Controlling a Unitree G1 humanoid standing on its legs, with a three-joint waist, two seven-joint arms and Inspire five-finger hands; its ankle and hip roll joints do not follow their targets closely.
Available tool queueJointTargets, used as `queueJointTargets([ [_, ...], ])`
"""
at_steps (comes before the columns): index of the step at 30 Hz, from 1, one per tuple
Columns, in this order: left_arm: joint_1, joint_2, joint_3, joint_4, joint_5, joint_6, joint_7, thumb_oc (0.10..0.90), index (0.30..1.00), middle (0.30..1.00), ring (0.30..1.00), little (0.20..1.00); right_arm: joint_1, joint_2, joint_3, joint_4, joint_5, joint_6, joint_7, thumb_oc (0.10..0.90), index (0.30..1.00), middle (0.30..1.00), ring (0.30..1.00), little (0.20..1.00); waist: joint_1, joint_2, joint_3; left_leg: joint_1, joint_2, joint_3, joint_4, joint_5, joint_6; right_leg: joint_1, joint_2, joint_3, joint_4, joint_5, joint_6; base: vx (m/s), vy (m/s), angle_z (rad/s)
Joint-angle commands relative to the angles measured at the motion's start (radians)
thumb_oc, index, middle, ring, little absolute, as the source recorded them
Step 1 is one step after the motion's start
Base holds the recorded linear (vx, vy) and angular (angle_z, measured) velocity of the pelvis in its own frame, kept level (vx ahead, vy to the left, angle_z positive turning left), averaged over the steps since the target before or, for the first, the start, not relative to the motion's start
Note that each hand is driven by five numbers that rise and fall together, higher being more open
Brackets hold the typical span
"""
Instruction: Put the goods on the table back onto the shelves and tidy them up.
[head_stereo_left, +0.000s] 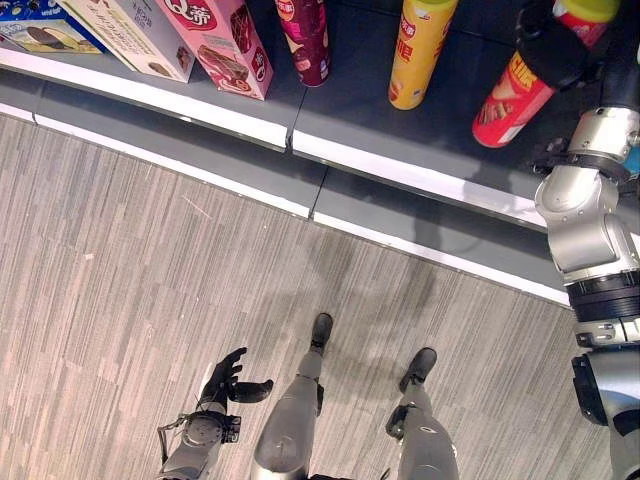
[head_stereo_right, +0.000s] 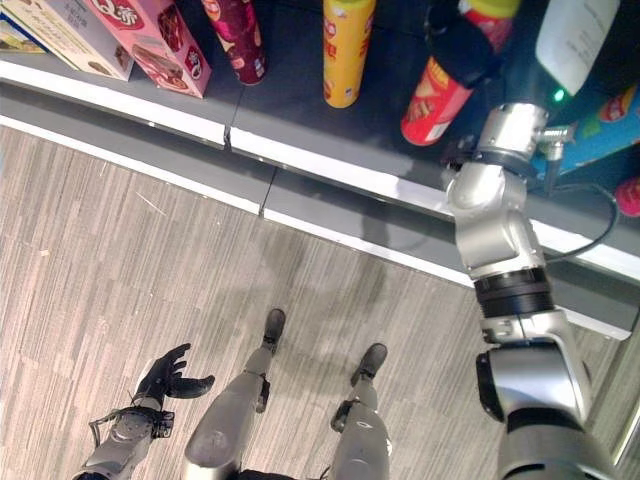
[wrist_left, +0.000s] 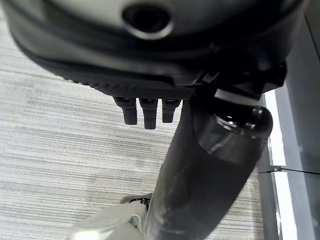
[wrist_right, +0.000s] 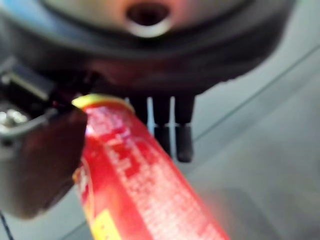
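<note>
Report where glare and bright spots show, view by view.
Left eye view: the white shelf edge stands bright against the dark shelf. Left wrist view: small highlights glint on the left hand, at its thumb. Right wrist view: the red can, held in the right hand, catches light on its yellow rim.

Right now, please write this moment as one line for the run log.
right hand: shut on red can, at shelf | left hand: open, low over floor | yellow can: upright on shelf
</note>
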Motion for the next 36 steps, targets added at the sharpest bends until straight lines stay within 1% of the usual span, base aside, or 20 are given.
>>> queueJointTargets([
  [1, 0.039, 0.072, -0.035, -0.002, -0.019, -0.038, 0.039, 0.800, 0.900, 0.900, 0.900, 0.900, -0.162, -0.133, 0.023, -0.042, -0.049, -0.038, -0.104, 0.400, 0.300, 0.300, 0.300, 0.300, 0.022, 0.004, -0.049, -0.008, -0.017, -0.028, 0.039, -0.077, -0.002, -0.038, -0.081, 0.050, 0.098, -0.059, 0.079, 0.00, -0.003, 0.04],
  [6, 0.033, 0.075, -0.038, -0.008, -0.018, -0.044, 0.041, 0.800, 0.900, 0.900, 0.900, 0.900, -0.177, -0.155, 0.043, -0.030, -0.095, -0.012, -0.124, 0.400, 0.300, 0.300, 0.300, 0.300, 0.028, 0.011, -0.043, -0.025, -0.020, -0.036, 0.052, -0.080, -0.002, -0.047, -0.085, 0.044, 0.102, -0.060, 0.079, -0.01, -0.004, 0.07],
  [15, 0.030, 0.076, -0.035, -0.010, -0.018, -0.053, 0.043, 0.800, 0.900, 0.900, 0.900, 0.900, -0.167, -0.194, 0.043, -0.053, -0.183, 0.033, -0.152, 0.400, 0.300, 0.300, 0.300, 0.300, 0.029, 0.025, -0.029, -0.063, -0.027, -0.043, 0.073, -0.080, -0.003, -0.075, -0.091, 0.045, 0.117, -0.063, 0.078, 0.00, -0.004, 0.03],
  [20, 0.036, 0.070, -0.029, -0.008, -0.017, -0.056, 0.045, 0.800, 0.900, 0.900, 0.900, 0.900, -0.144, -0.213, 0.018, -0.084, -0.233, 0.069, -0.175, 0.400, 0.300, 0.300, 0.300, 0.300, 0.024, 0.038, -0.022, -0.081, -0.030, -0.043, 0.076, -0.078, -0.003, -0.095, -0.098, 0.049, 0.124, -0.062, 0.079, 0.00, 0.000, 0.00],
  [23, 0.036, 0.069, -0.030, -0.006, -0.017, -0.056, 0.046, 0.800, 0.900, 0.900, 0.900, 0.900, -0.139, -0.213, 0.015, -0.089, -0.238, 0.073, -0.173, 0.400, 0.300, 0.300, 0.300, 0.300, 0.023, 0.038, -0.024, -0.081, -0.030, -0.044, 0.075, -0.078, -0.003, -0.098, -0.098, 0.050, 0.125, -0.062, 0.079, 0.00, 0.000, 0.00],
  [33, 0.028, 0.060, -0.037, -0.001, -0.018, -0.065, 0.057, 0.800, 0.900, 0.900, 0.900, 0.900, -0.123, -0.175, -0.049, -0.103, -0.209, 0.076, -0.242, 0.400, 0.300, 0.300, 0.300, 0.300, 0.015, 0.053, -0.019, -0.090, -0.038, -0.045, 0.075, -0.076, -0.002, -0.107, -0.104, 0.056, 0.126, -0.061, 0.080, 0.00, 0.000, 0.00],
  [36, 0.027, 0.060, -0.039, 0.000, -0.016, -0.064, 0.063, 0.800, 0.900, 0.900, 0.900, 0.900, -0.118, -0.167, -0.071, -0.110, -0.200, 0.078, -0.265, 0.400, 0.300, 0.300, 0.300, 0.300, 0.013, 0.054, -0.014, -0.094, -0.039, -0.045, 0.081, -0.079, -0.001, -0.111, -0.106, 0.058, 0.126, -0.059, 0.081, 0.00, 0.000, 0.00],
])
